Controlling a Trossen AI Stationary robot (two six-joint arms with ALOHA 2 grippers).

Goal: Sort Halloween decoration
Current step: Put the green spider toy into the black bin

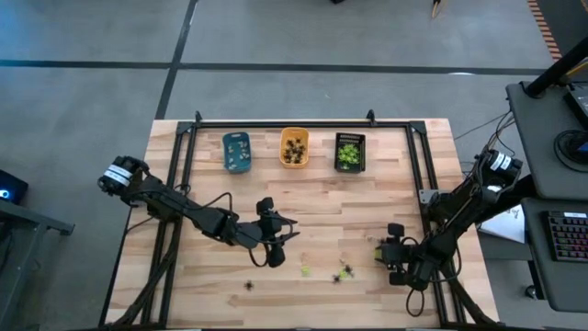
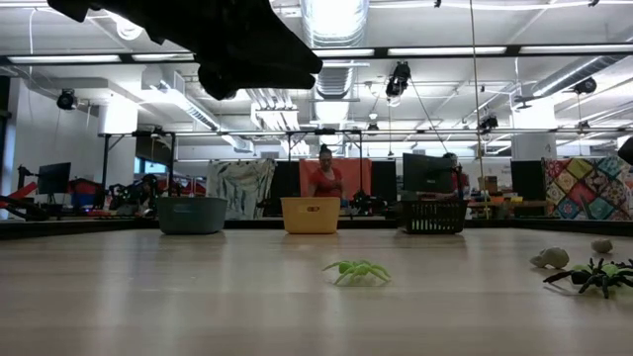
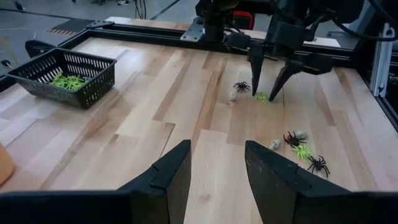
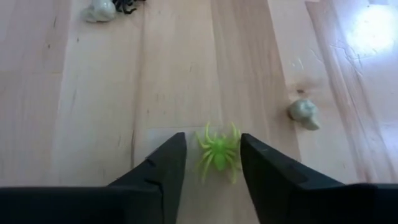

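So right gripper (image 4: 211, 163) low at table's (image 1: 367, 211) right front, fingers apart, straddling yellow-green spider (image 4: 218, 151), not squeezing it yet. Pale figure (image 4: 304, 114) just beside. Left gripper (image 3: 216, 167) hangs above table middle, fingers open, nothing held. More spiders (image 1: 342, 272) loose along front; rest sit in blue tray (image 1: 236, 152), orange tray (image 1: 294, 147), black basket (image 1: 349, 153) at back.

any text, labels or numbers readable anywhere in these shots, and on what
None can be read.
Orange tray: a small dark mark on its front, too small to read.
Keyboard beside the table: keys too small to read.
Blue tray, black basket and the green spider between the right tool's fingers: no markings visible.
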